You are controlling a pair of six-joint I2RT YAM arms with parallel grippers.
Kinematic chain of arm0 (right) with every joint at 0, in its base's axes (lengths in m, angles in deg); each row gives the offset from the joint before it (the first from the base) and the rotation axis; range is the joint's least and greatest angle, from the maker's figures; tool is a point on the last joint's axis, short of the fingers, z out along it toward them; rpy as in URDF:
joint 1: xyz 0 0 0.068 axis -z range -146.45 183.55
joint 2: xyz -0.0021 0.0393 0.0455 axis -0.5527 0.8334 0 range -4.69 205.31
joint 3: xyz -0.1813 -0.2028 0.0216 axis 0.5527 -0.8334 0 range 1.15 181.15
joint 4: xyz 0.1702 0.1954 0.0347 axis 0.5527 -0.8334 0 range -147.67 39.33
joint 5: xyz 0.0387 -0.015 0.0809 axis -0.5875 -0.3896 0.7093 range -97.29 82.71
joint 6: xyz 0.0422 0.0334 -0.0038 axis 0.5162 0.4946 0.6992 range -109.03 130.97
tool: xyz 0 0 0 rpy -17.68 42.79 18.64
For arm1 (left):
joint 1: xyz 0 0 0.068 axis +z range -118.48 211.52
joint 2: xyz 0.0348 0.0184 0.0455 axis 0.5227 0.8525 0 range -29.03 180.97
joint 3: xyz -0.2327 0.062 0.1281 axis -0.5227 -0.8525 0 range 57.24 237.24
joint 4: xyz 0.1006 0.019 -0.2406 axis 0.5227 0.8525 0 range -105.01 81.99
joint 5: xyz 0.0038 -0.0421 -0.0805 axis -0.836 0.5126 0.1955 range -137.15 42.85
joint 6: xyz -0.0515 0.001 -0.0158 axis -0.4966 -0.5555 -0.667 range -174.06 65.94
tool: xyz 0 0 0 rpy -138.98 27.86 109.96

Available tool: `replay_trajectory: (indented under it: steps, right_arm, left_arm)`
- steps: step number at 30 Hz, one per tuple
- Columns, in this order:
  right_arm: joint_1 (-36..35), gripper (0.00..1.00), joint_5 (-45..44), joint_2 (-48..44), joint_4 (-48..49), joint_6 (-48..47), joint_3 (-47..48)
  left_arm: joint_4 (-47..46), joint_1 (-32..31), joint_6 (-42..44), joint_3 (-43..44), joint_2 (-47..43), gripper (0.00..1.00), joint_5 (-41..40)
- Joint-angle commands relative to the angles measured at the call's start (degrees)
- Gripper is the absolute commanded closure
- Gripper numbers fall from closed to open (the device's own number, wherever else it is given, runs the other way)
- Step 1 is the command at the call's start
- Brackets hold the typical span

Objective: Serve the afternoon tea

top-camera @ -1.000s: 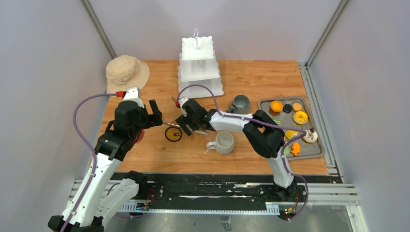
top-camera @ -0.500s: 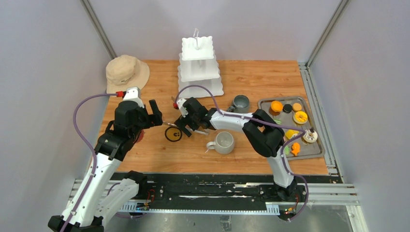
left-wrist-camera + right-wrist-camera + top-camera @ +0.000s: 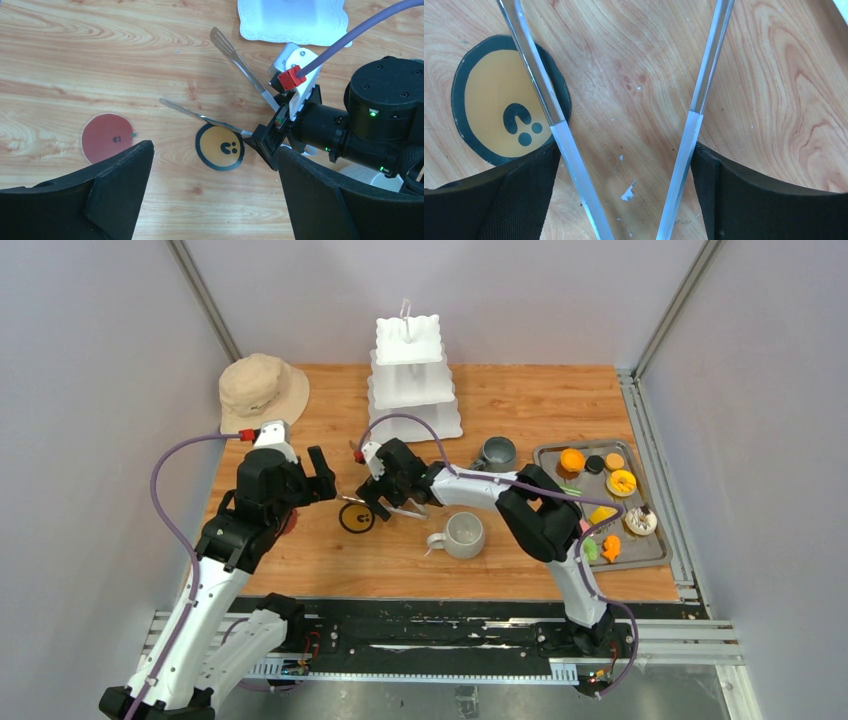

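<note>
The white three-tier stand (image 3: 412, 380) is at the table's back centre, its base edge in the left wrist view (image 3: 292, 20). Two grey mugs (image 3: 496, 453) (image 3: 463, 533) stand right of centre. Toy pastries, among them an orange piece (image 3: 571, 459) and a yellow ring (image 3: 621, 482), lie on the steel tray (image 3: 640, 462). My right gripper (image 3: 385, 485) (image 3: 624, 160) is open, with metal tongs (image 3: 240, 60) (image 3: 536, 80) between its fingers. The two tong arms spread open just above the wood, and one passes over a yellow coaster (image 3: 358, 518) (image 3: 220, 146). My left gripper (image 3: 325, 478) (image 3: 214, 165) is open and empty, hovering left of the tongs.
A beige bucket hat (image 3: 262, 386) lies at the back left. A red coaster (image 3: 107, 137) lies left of the yellow one, partly under my left arm. The right arm stretches across the table past the mugs. Walls close in both sides.
My right gripper has shifted slightly left and away with the tongs. My left arm has not moved.
</note>
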State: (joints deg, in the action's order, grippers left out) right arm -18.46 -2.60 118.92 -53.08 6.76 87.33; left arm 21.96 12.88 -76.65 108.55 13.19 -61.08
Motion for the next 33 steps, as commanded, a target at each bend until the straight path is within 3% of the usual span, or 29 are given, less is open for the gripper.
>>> replay_trajectory:
  steps: [1,5,9,14,16,22,33]
  right_arm:
    - [1.10,0.02,0.20,3.15,-2.42,-2.02,0.74]
    - [1.33,0.08,-0.12,3.24,-2.58,-2.25,0.49]
    - [1.70,0.46,0.02,1.87,-2.60,-1.08,-0.79]
    - [1.82,0.78,-0.56,-1.06,-3.56,0.33,-1.66]
    - [1.82,0.97,-1.36,-2.29,-4.99,0.94,-0.71]
    - [1.80,0.99,-1.57,-9.35,-7.20,1.96,1.43]
    - [4.35,0.99,-7.27,-32.78,-13.14,7.74,-1.07]
  left_arm:
    - [0.22,-0.35,-0.55,-0.24,-0.71,0.02,0.07]
    - [0.29,-0.35,-0.61,-0.33,-0.90,0.02,0.07]
    - [0.29,-0.30,-0.62,-0.24,-0.91,0.02,0.14]
    - [-0.17,-0.35,-0.72,-0.33,-0.78,0.02,0.14]
    - [-0.27,-0.32,-0.54,-0.20,-0.64,0.02,0.07]
    - [-0.37,-0.35,0.22,0.79,-0.47,0.02,-0.83]
    - [-0.72,-0.35,2.59,6.68,-0.18,0.02,-4.77]
